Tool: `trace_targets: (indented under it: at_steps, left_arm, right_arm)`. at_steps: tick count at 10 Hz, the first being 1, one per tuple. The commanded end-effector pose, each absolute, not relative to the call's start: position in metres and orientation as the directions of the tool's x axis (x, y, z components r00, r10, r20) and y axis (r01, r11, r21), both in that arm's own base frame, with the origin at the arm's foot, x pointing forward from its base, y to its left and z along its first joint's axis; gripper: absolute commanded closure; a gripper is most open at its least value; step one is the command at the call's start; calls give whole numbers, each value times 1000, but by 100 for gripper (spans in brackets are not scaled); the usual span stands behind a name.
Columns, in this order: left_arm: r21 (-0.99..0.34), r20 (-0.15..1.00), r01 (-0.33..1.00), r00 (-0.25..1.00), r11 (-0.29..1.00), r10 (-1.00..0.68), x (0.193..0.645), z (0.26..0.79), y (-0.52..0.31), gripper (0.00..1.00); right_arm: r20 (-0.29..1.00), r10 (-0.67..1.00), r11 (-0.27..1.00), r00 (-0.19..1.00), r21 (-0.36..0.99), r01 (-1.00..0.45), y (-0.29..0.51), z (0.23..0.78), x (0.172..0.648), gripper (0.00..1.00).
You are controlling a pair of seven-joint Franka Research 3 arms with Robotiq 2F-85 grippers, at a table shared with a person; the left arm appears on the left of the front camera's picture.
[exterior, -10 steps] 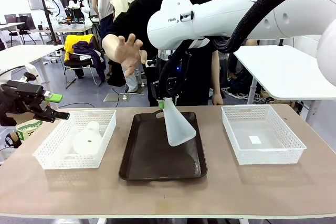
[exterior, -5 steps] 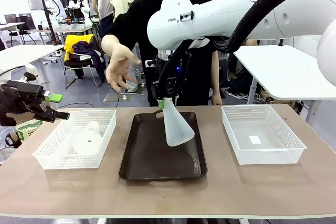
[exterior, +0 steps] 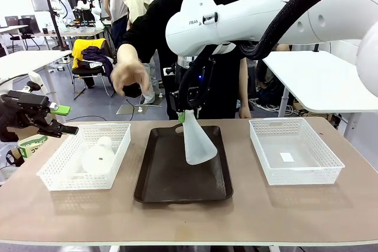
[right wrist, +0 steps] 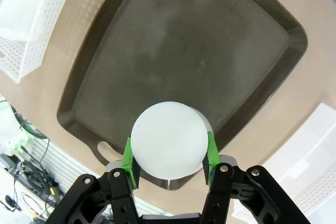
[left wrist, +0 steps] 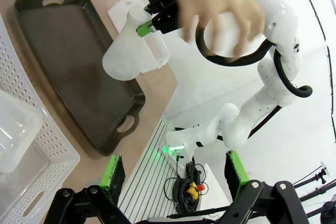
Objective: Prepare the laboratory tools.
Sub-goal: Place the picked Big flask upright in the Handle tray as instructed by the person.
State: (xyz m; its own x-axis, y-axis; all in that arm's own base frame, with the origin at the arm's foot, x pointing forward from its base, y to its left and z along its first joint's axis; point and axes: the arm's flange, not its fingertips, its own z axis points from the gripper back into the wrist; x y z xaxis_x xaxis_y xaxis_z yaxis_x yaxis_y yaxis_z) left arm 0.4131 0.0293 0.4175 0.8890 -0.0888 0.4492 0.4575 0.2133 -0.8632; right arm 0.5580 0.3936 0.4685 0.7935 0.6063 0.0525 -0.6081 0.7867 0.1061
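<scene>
Person's hand (exterior: 131, 75) lowered; right gripper (exterior: 182, 116) clamps tilted flask (exterior: 198, 143) (left gripper (exterior: 64, 120) apart)

Right gripper (right wrist: 168, 153) clamps a white conical flask (right wrist: 168, 146), base toward camera, above a dark tray (right wrist: 173, 40).

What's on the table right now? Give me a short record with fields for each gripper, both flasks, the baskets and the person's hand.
right gripper: shut on the held flask, at its neck
held flask: tilted, over the tray
left gripper: open, holding nothing, beside the left basket
other flask: lying in the left basket
right basket: a small white slip on its floor
hand: the person's, raised beyond the left basket
</scene>
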Motion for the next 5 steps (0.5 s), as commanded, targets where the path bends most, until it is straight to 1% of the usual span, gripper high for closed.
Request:
trace_targets:
  at_steps: [1, 5]
  left_arm:
    - [-859, 464, 472, 882, 199, -85, 413, 419, 30, 0]
    - [-859, 464, 472, 882, 199, -85, 413, 419, 30, 0]
  right_arm:
    - [60, 604, 788, 794, 105, -607, 392, 467, 557, 100]
    - [60, 604, 788, 794, 105, -607, 392, 467, 557, 100]
